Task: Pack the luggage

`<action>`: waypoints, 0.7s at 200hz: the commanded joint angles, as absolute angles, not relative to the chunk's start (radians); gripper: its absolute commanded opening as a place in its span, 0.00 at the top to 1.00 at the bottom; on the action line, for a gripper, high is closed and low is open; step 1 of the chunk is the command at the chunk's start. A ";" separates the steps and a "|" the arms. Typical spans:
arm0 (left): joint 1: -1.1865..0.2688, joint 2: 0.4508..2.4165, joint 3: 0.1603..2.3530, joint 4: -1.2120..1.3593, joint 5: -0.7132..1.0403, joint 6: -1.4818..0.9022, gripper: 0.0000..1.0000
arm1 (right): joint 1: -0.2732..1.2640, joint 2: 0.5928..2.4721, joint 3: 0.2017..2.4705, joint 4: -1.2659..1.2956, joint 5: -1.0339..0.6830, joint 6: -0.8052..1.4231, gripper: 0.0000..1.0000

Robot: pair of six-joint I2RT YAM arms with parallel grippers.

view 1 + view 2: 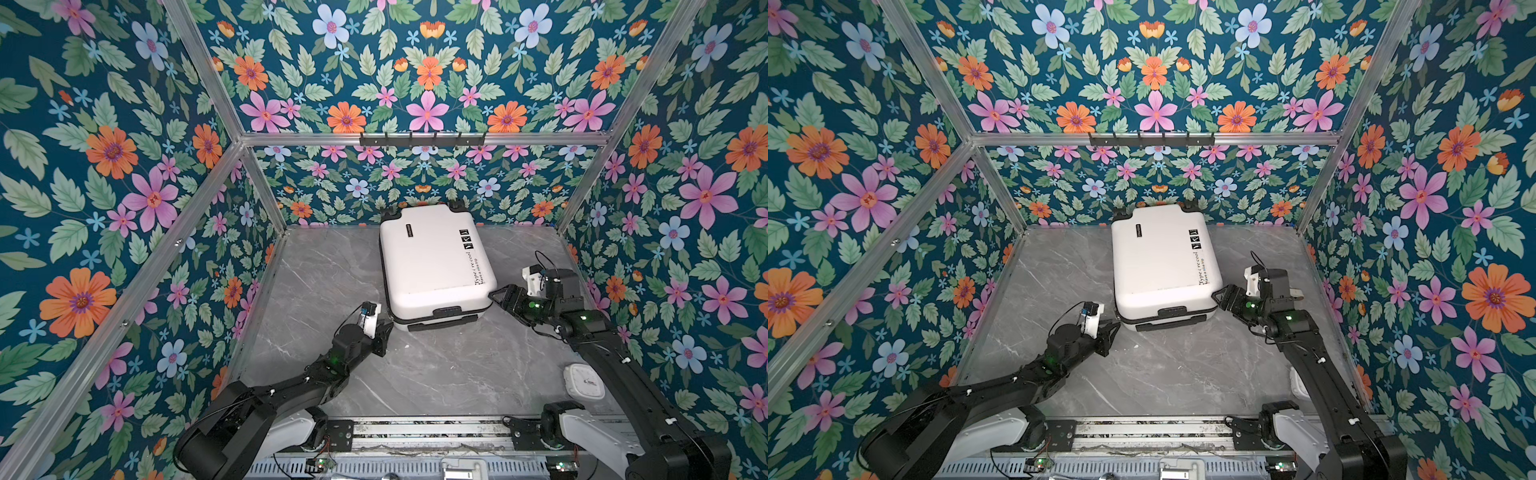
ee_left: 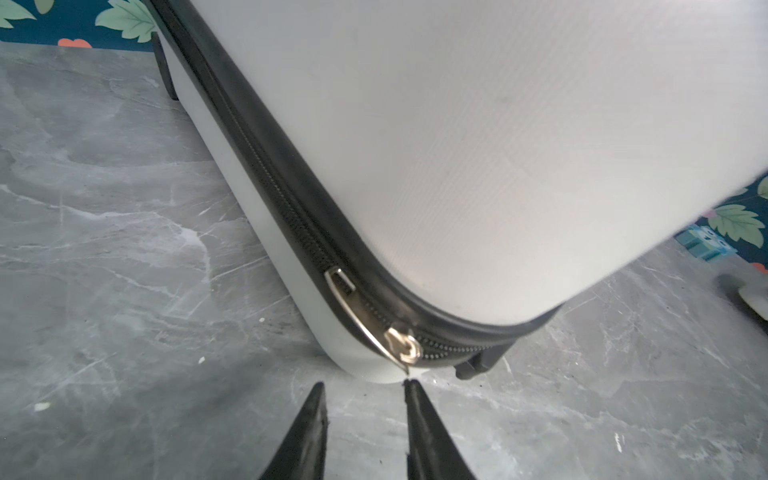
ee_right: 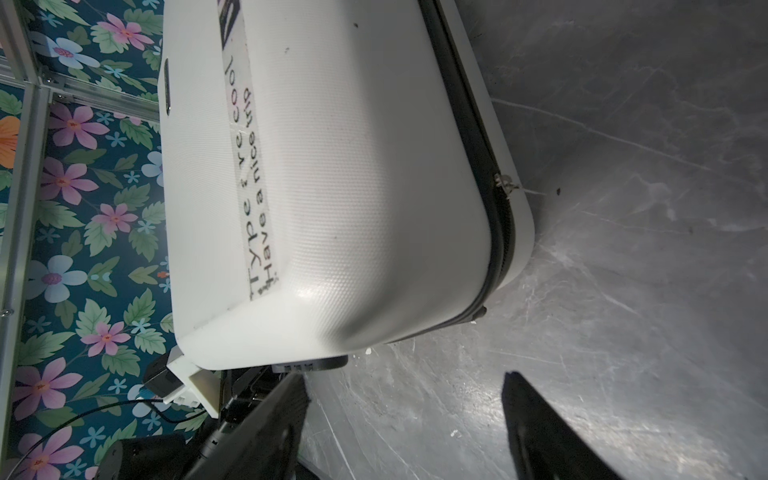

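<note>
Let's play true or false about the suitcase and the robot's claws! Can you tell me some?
1. The luggage lies flat with its lid down. True.
2. The left claw is pinching the zipper pull. False: its jaws are apart with nothing between them, and the pull is just ahead of the tips.
3. The right claw is open and empty. True.
4. The luggage is red. False: it is white with black words.
</note>
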State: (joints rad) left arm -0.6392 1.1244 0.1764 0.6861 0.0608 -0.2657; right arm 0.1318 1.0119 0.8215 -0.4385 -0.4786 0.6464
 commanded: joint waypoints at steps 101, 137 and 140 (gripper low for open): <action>-0.482 1.085 0.254 0.660 0.312 -0.620 0.54 | 0.132 0.986 0.814 -0.440 -0.471 0.629 0.25; -0.460 1.151 0.276 0.648 0.316 -0.644 0.51 | 0.133 0.983 0.813 -0.437 -0.472 0.630 0.25; -0.458 1.157 0.275 0.656 0.320 -0.650 0.51 | 0.132 0.983 0.812 -0.438 -0.472 0.629 0.25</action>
State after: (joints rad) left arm -0.4725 1.1217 0.2668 0.6514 0.2893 -0.6033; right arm 0.1318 0.9863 0.8127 -0.4515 -0.4721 0.6430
